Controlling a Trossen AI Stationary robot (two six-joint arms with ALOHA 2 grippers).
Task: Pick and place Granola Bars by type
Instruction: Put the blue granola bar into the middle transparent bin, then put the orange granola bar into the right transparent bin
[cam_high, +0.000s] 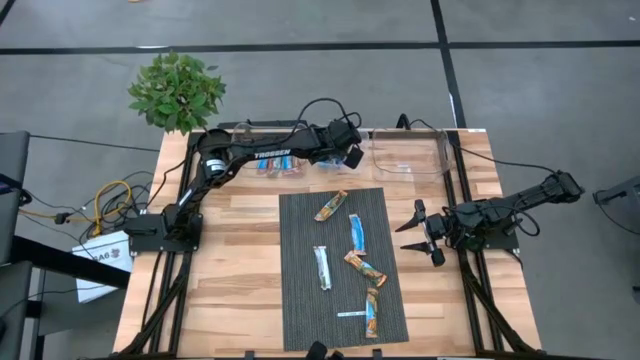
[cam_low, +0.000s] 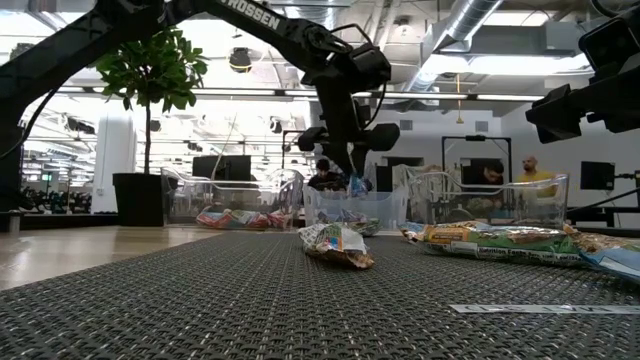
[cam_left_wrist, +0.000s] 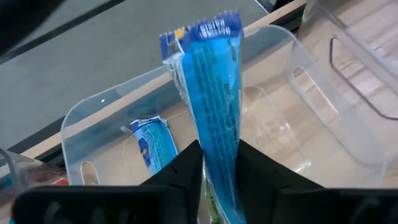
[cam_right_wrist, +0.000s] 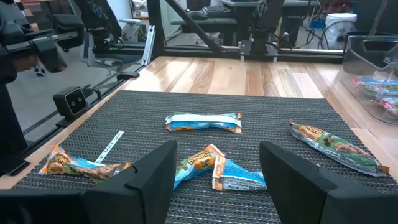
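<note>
Wooden tabletop, dark woven mat (cam_high: 300, 300) in the middle, clear bins along the far edge. Left gripper (cam_left_wrist: 219, 171) hangs over the middle clear bin (cam_left_wrist: 81, 118), fingers pinched on a blue granola bar (cam_left_wrist: 214, 93) that stands upright between them; another blue bar (cam_left_wrist: 151, 144) lies on the bin floor just below. Right gripper (cam_high: 418, 232) waits at the mat's right edge, fingers spread wide, nothing in them. Five more bars (cam_high: 362, 268) lie scattered on the mat, well apart from the left gripper.

Glossy foil-wrapped bar (cam_left_wrist: 214, 118), clear plastic bin (cam_left_wrist: 106, 118), woven matt mat (cam_high: 300, 300), wooden table (cam_high: 230, 250)
</note>
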